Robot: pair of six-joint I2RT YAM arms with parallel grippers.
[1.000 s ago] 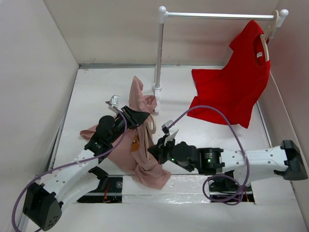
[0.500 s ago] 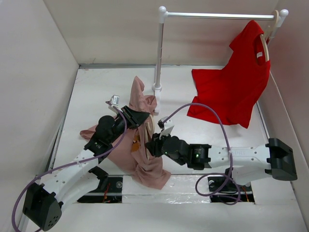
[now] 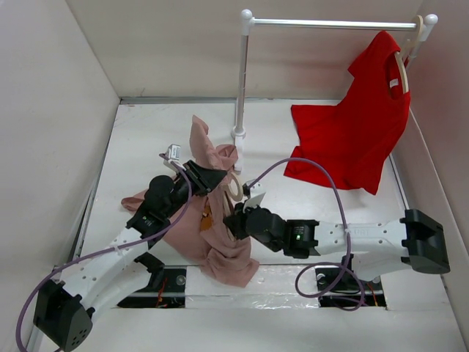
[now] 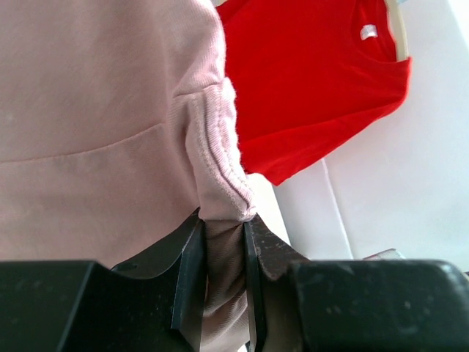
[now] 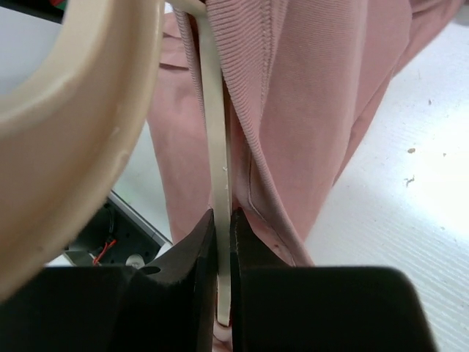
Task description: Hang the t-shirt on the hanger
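The pink-mauve t-shirt (image 3: pixel 214 242) hangs bunched between my two grippers, one end raised toward the rack post. My left gripper (image 3: pixel 218 177) is shut on a fold of its hemmed edge (image 4: pixel 220 242). The beige hanger (image 3: pixel 233 187) is mostly inside the shirt; only its hook and part of its bar show in the top view. My right gripper (image 3: pixel 236 220) is shut on the hanger's thin bar (image 5: pixel 220 242), with pink cloth (image 5: pixel 308 110) draped against it and the hook (image 5: pixel 80 110) close to the camera.
A white garment rack (image 3: pixel 242 73) stands at the back, its post just behind the shirt. A red t-shirt (image 3: pixel 352 132) hangs on a matching hanger (image 3: pixel 404 70) at the rack's right end. White walls enclose the table on three sides.
My right gripper has moved down with the hanger. The shirt's raised end has shifted a little left and up.
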